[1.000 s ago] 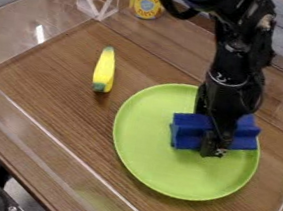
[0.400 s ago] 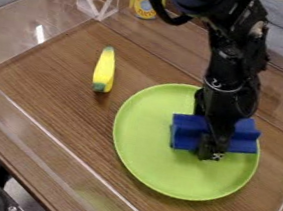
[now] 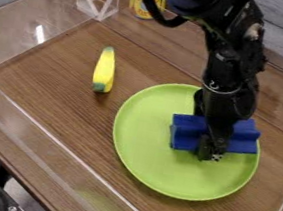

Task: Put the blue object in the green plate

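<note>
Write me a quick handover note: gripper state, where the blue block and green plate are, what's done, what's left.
Gripper: down on the blue block; whether it is clamped or released cannot be told from this view.
Blue block: lying on the green plate, right of the plate's centre.
Yellow banana-shaped item: on the table, left of the plate, not involved.
Done: block is in the plate.
Left: confirm release, then lift the arm clear.

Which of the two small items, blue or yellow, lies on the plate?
The blue block, under the pincer on the green plate. The yellow banana-shaped thing lies apart on the wooden table.
</note>
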`<control>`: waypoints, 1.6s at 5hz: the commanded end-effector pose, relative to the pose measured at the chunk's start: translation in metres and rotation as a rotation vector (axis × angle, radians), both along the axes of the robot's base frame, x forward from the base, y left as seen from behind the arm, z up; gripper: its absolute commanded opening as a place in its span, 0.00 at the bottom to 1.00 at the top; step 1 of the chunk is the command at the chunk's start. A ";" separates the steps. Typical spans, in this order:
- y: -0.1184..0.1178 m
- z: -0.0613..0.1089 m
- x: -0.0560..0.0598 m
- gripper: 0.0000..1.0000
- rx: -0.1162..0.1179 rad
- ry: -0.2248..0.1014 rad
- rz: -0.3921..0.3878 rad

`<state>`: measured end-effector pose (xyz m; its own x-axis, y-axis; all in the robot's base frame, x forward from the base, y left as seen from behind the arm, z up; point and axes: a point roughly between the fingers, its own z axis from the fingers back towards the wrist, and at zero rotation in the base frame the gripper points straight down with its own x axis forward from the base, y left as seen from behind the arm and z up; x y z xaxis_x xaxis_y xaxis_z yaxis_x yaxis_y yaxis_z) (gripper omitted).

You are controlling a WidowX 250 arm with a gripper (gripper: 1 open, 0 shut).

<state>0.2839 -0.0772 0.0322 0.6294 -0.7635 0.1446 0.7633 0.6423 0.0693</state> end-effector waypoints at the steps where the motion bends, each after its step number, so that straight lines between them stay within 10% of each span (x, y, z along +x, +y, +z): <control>1: -0.005 0.003 -0.001 0.00 -0.008 -0.021 -0.021; 8: -0.009 0.000 -0.007 0.00 -0.012 -0.040 -0.057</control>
<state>0.2787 -0.0807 0.0300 0.6061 -0.7768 0.1710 0.7764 0.6245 0.0853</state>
